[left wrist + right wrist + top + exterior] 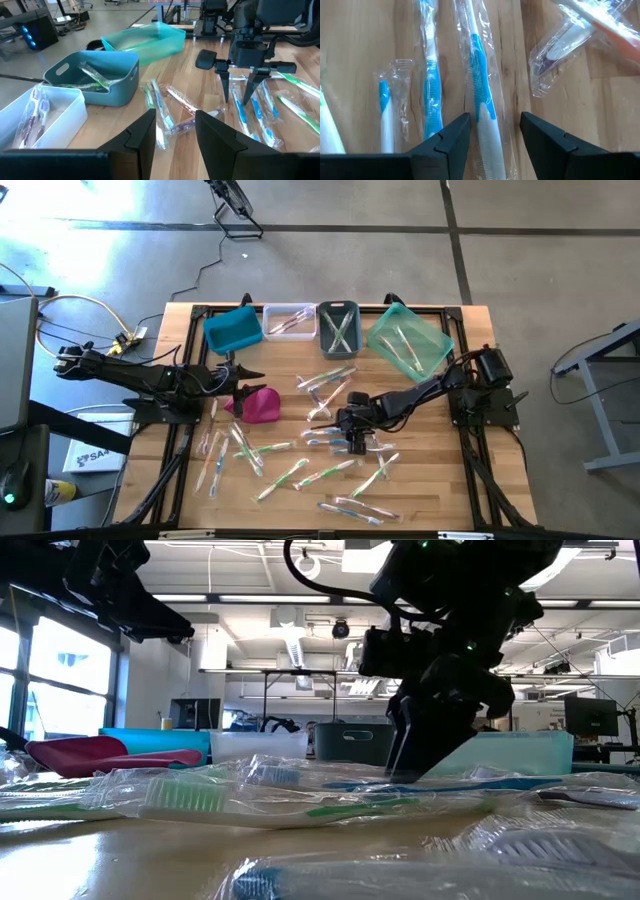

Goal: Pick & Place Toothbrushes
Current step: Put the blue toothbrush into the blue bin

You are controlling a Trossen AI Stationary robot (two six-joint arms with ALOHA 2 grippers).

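Observation:
Several wrapped toothbrushes point(290, 472) lie scattered flat on the wooden table, each in a clear sleeve. My right gripper point(495, 120) is open and points down over a group of blue ones near the table's middle point(356, 442). Its fingers stand on either side of a blue-and-white toothbrush point(480, 95), which lies flat under them and also shows in the left wrist view point(239, 107). I see no touch. My left gripper point(175, 120) is open and hovers level above the table's left part point(255, 373), empty, next to the magenta pouch point(255, 404).
Along the far edge stand a blue bin point(233, 328), a clear bin point(290, 320) holding toothbrushes, a grey bin point(338, 327) with some too, and a tilted teal bin point(408, 340). More blue toothbrushes point(432, 90) lie right beside the straddled one.

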